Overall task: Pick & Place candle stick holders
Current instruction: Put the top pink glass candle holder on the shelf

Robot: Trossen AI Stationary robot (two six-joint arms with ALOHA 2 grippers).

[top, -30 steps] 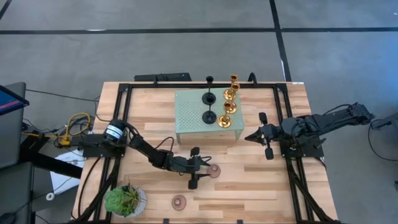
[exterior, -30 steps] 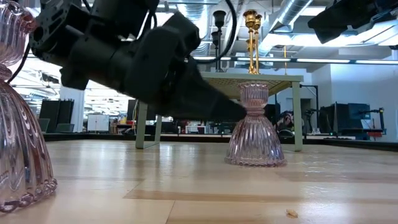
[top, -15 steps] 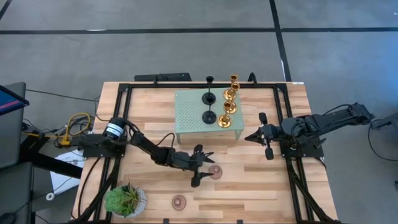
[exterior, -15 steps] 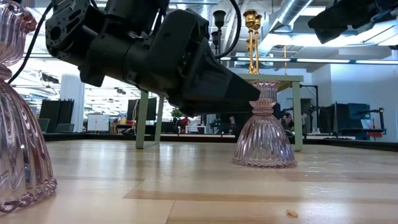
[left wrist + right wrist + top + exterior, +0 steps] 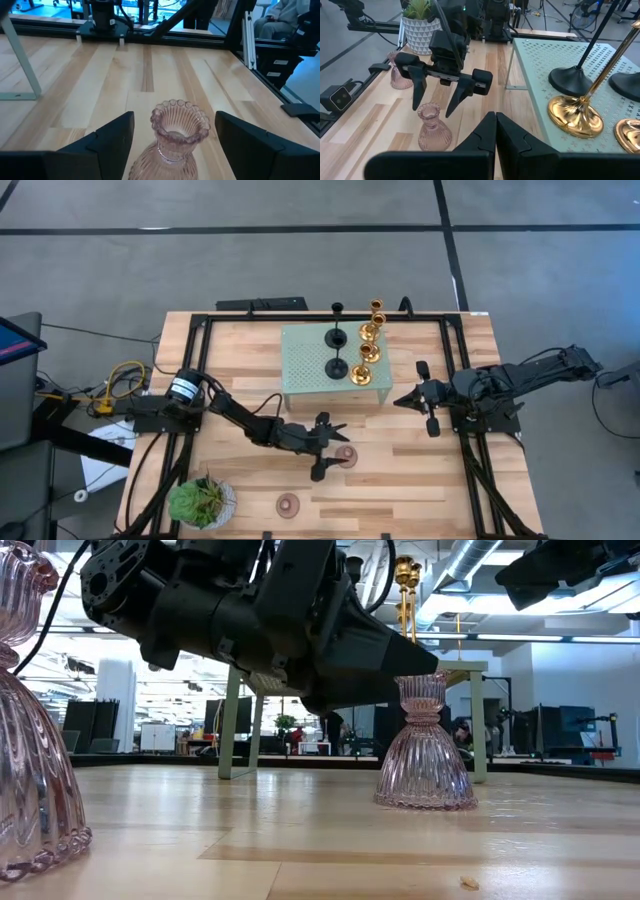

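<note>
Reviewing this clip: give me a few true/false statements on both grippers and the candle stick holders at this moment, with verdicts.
1. The left gripper is open astride a pink holder. True.
2. The right gripper holds a gold holder. False: it is shut and holds nothing.
3. Both black holders stand on the green platform. True.
4. The second pink holder is on the platform. False: it stands on the table, near the plant.

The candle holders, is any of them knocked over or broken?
No, nothing stands out. Both pink holders stand upright on the table, and the gold and black ones stand upright on the green platform.
</note>
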